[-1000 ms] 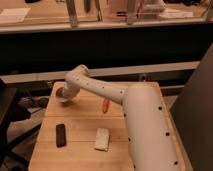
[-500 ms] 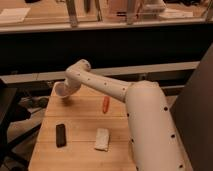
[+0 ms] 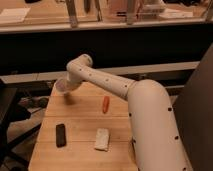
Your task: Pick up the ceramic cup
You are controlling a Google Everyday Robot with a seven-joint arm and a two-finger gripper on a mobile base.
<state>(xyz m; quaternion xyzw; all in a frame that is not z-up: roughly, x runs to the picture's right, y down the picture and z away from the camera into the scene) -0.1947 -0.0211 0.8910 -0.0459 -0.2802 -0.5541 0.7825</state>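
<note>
The cup point(image 3: 62, 86) is seen raised above the far left corner of the wooden table point(image 3: 80, 122), at the gripper point(image 3: 65, 86), which is closed on it. A carrot point(image 3: 105, 104) lies mid-table; a black bar point(image 3: 60, 135) and white block point(image 3: 102, 139) lie nearer the front.

A wooden table point(image 3: 80, 125) is standing in warm, dim light. Behind the table, a pale ledge point(image 3: 175, 67) is running across the room, and a dark panel point(image 3: 125, 45) is rising above it. Beyond the table and higher up, a light wooden counter point(image 3: 50, 12) is carrying metal posts point(image 3: 72, 12) and a sheet of paper point(image 3: 12, 15). Left of the table, dark furniture point(image 3: 7, 110) is sitting in shadow. Right of the table, a dark slanted shape point(image 3: 200, 100) is filling the edge. The gripper point(image 3: 62, 86) is hovering at the table's far left corner.
</note>
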